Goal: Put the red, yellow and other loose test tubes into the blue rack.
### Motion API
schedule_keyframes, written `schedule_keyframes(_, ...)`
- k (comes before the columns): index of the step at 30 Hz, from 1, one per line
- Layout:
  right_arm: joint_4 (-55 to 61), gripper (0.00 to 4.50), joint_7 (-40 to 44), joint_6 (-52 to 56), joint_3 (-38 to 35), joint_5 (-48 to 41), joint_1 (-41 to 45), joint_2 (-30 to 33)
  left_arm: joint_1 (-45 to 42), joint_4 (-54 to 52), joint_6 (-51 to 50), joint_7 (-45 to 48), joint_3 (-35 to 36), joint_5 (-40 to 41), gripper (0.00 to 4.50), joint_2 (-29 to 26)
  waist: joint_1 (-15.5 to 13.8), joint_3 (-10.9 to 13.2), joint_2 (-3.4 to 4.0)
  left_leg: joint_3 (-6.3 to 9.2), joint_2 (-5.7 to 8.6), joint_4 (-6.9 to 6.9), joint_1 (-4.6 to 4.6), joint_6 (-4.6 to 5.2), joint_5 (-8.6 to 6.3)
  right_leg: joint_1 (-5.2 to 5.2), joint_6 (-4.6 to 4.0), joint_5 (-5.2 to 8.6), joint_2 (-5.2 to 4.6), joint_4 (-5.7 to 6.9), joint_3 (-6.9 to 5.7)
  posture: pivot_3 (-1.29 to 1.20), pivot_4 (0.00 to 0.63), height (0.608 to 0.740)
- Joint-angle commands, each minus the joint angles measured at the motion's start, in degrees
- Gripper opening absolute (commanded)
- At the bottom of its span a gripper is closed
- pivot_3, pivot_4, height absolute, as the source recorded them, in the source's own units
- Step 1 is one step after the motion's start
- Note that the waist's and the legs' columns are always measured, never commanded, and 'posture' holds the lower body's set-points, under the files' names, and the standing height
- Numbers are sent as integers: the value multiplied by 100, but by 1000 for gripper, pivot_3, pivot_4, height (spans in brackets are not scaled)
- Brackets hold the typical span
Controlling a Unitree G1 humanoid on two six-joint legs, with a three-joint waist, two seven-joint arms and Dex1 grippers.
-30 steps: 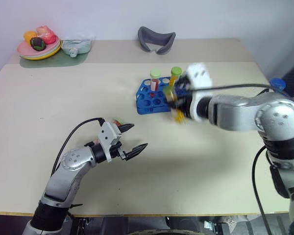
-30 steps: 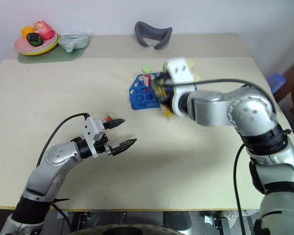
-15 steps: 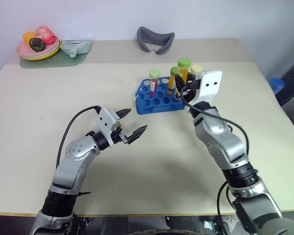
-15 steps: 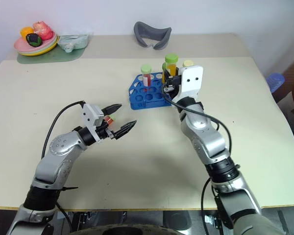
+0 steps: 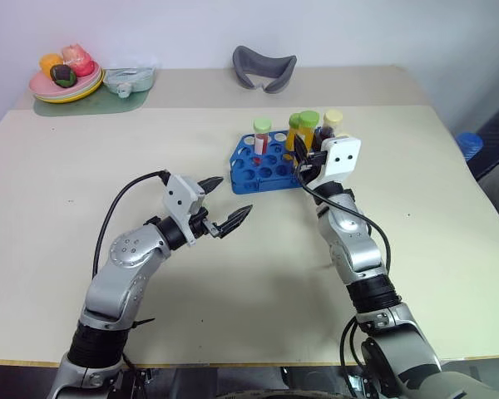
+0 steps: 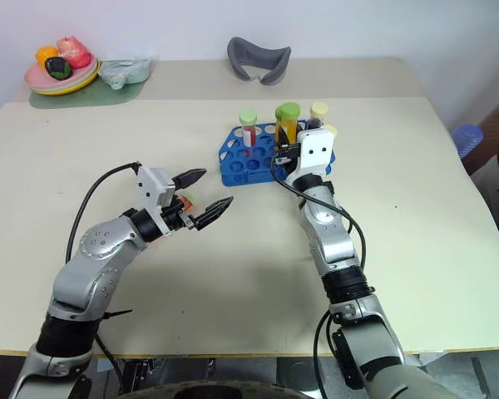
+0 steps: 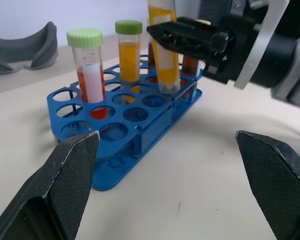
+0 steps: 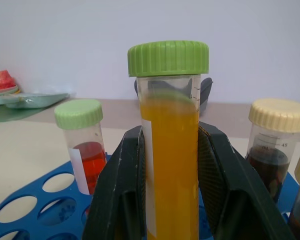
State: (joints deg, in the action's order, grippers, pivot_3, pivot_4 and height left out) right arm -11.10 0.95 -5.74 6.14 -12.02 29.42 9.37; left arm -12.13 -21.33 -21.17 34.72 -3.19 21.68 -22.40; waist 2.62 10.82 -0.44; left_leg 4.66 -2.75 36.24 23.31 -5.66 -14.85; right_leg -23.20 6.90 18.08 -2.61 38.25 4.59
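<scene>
A cream table [image 5: 83, 166] carries a blue rack [image 5: 262, 170] set a little right of centre, toward the far edge. The right gripper [image 8: 170, 165] has its two black fingers clamped on a yellow tube [image 8: 171, 150] with a green cap, holding it upright over the rack's right end; in the left wrist view the tube's [image 7: 164, 55] bottom sits down among the holes there. A red tube [image 7: 87, 75] with a green cap and white label stands in a hole near the rack's left end, a second yellow tube [image 7: 129, 47] with a green cap stands in the far row, and a brown tube [image 8: 266, 145] with a pale cap stands at the right end. The left gripper [image 5: 220, 204] hangs above the table's middle, left of the rack and apart from it, fingers spread wide and empty. At the far left corner sits a plate [image 5: 50, 87] of toy food; a grey curved object [image 5: 264, 66] lies by the far edge
</scene>
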Motion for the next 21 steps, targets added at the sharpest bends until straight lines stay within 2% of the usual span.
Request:
schedule_keyframes(1, -10, 1027, 117, -182, -216, 108, 126, -133, -18, -277, -59, -20, 85, 92, 4500, -32, 1, 0, 1, 0, 0, 0, 0, 0, 0, 0, 0, 0, 0, 0, 0, 0, 150, 740)
schedule_keyframes(16, -409, 1027, 417, -407, -553, 233, 216, -527, 204, -30, 276, 169, 90, 27, 4500, -31, 14, 0, 1, 0, 0, 0, -3, -6, 3, 0, 0, 0, 0, 7, 1, 0, 150, 740)
schedule_keyframes(17, -375, 1843, 449, -384, -572, 209, 203, -545, 223, -11, 302, 180, 92, 18, 4500, -31, 15, 0, 1, 0, 0, 0, -3, -6, 3, 0, 0, 0, 0, 7, 1, 0, 150, 740)
schedule_keyframes(18, -352, 2140, 470, -368, -589, 201, 195, -560, 236, 1, 323, 186, 92, 13, 4500, -32, 15, -1, 1, 0, 0, 0, -4, -6, 3, 0, 0, 0, 0, 7, 1, 0, 150, 740)
schedule_keyframes(21, -24, 3570, 410, -338, -609, 328, 231, -523, 295, -15, 286, 138, 97, -8, 4500, -51, 14, -1, 2, 0, 0, 1, -4, -6, 4, 0, 0, 0, 0, 9, 1, 0, 150, 740)
